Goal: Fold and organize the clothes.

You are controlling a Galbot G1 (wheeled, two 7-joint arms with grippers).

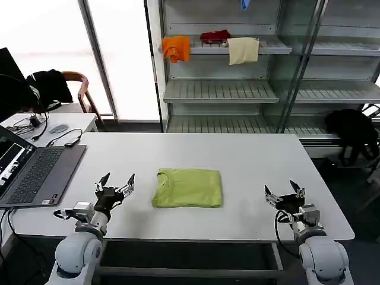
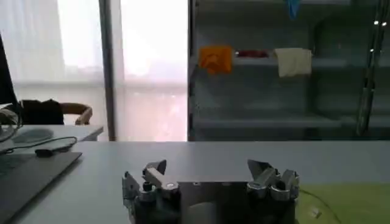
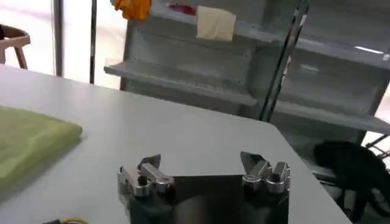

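Lime fabric, head view: the lime yellow-green short-sleeved T-shirt of thin soft fabric [image 1: 188,187] lies folded into a neat rectangle near the middle of the white rectangular table [image 1: 249,160], collar toward the robot's left.
Step in hand, as judged: the fold looks finished, so what remains is tidying or a clean withdrawal; doing it well means keeping both arms off the cloth so the thin layers do not drag or spring apart.
Left gripper, head view: the left gripper [image 1: 118,183] hovers just beside the shirt's collar edge, jaws spread wide and holding nothing.
Right gripper, head view: the right gripper [image 1: 285,191] hangs farther off on the shirt's other side, over bare table, jaws likewise wide and empty.
Shirt against jaws, head view: the shirt sits between the two grippers, apart from both, nearer the left one.
Left wrist view: the left gripper [image 2: 209,172] shows its two fingers well apart with nothing between them; a strip of the shirt [image 2: 350,202] lies on the table just beyond one finger, not touching it.
Right wrist view: the right gripper [image 3: 203,167] stands open and empty above the tabletop; a folded corner of the shirt [image 3: 30,137] rests well apart from it.
Care, if adjusting: any nudge should press flat from the outer edges inward, since soft fabric bunches easily.
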